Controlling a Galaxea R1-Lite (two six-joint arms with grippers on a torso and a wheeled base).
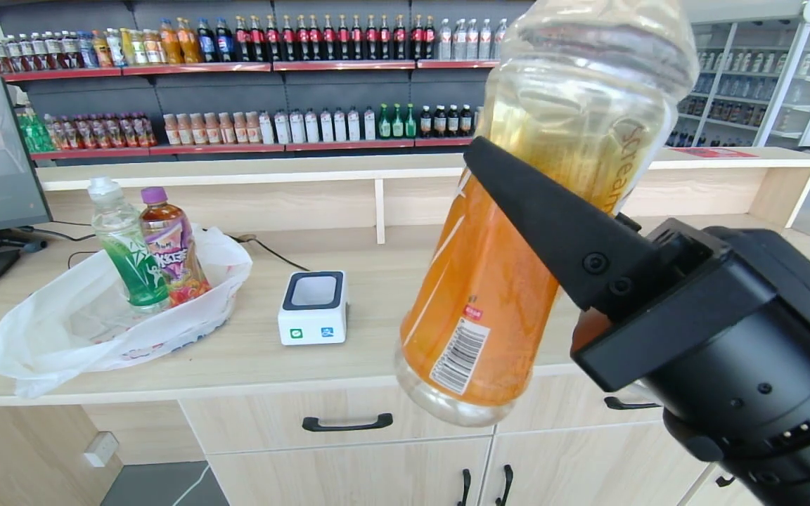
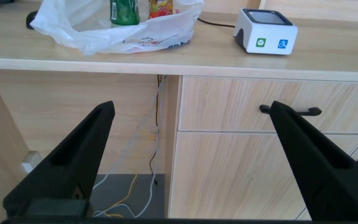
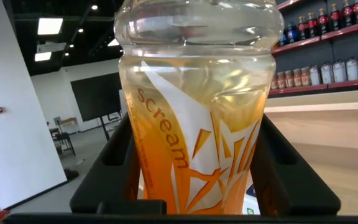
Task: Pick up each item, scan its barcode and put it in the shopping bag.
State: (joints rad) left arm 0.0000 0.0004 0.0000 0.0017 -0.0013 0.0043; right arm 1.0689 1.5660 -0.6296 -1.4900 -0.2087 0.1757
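Orange drink bottle hangs tilted in the clenched right pincer, above the near edge of the surface, right of the barcode scanner. Left pincer gapes released, low before the cabinet drawers; the shopping bag at left holds two bottles.

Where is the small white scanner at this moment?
In the head view, the scanner stands on the counter, right of the shopping bag and left of the held orange bottle.
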